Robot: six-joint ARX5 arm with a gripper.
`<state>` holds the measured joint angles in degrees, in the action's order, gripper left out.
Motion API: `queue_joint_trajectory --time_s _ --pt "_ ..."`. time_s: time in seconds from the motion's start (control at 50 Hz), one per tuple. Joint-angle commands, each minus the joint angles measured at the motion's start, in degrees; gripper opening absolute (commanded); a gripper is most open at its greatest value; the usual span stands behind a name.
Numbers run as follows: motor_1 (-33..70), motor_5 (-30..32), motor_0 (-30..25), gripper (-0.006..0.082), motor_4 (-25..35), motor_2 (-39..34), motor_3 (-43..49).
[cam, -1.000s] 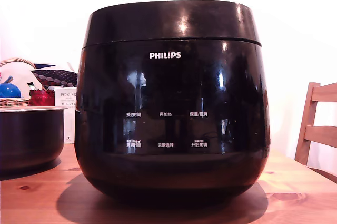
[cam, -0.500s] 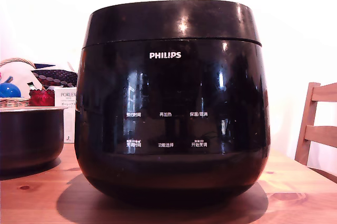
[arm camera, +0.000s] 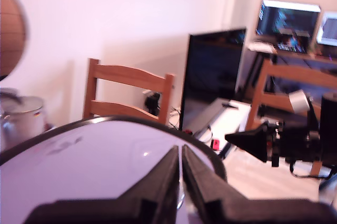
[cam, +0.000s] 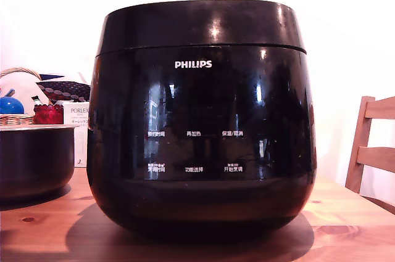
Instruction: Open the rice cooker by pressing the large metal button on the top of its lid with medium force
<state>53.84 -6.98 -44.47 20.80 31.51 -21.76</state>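
The gripper [arm camera: 180,156] is showing only in the wrist view, its two dark fingers [arm camera: 158,179] lying nearly together with a thin slit between them.

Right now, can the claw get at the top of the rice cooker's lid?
Probably yes. In the wrist view the claw, fingers nearly together, sits just over the glossy top of the lid with nothing between them. The rice cooker is closed; the button itself isn't visible.

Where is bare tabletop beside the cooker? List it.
Free: the wooden table between the rice cooker and the chair, on the exterior view's right. A narrow front strip, too. Crowded: the left, with the metal pot, box and basket.
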Motion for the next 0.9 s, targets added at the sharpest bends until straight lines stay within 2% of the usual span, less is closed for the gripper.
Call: queue_joint_trajectory --time_s 0.0,0.2,0.48,0.88 --pt "2.4 1.7 -1.3 -0.002 -0.9 1.3 -0.6" --pt "8.2 4.0 -3.8 -0.002 -4.2 3.3 0.7" --pt "9.6 7.4 -4.0 -0.002 -10.6 3.5 7.2" --pt "12.7 10.7 -5.2 -0.002 -10.8 3.5 15.5"
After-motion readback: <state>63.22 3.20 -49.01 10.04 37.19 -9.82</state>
